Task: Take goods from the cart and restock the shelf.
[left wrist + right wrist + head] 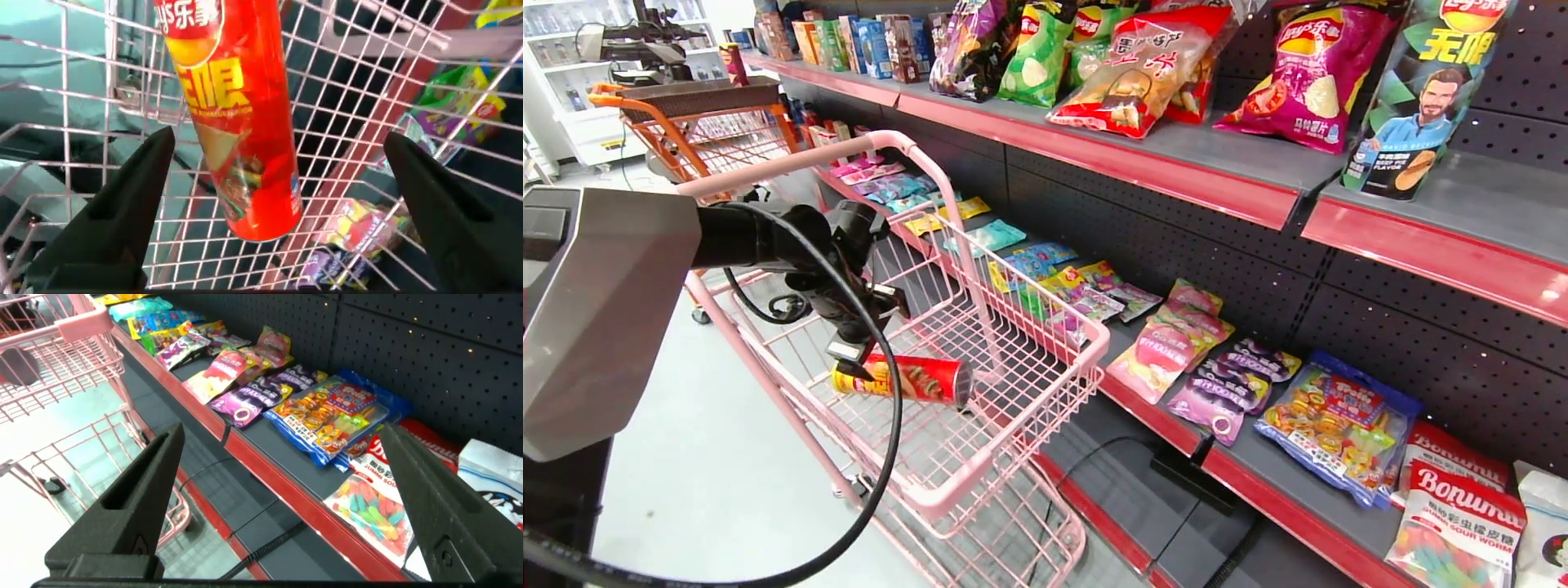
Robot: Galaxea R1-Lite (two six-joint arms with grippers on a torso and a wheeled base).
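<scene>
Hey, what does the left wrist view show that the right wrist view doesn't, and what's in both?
Left wrist view: a red chip can lying on wire mesh, between the open fingers of the left gripper.
Right wrist view: the open right gripper above the lower shelf, with a blue candy bag and a gummy worm bag lying on it.
Both: the pink cart and the purple snack packs on that shelf.

Pink-coated metal wire cart [1094, 331], glossy red can [915, 378], shiny plastic bags [1311, 73], matt grey shelf [1233, 153] with glossy red lip, matt black perforated panel [1421, 359].
</scene>
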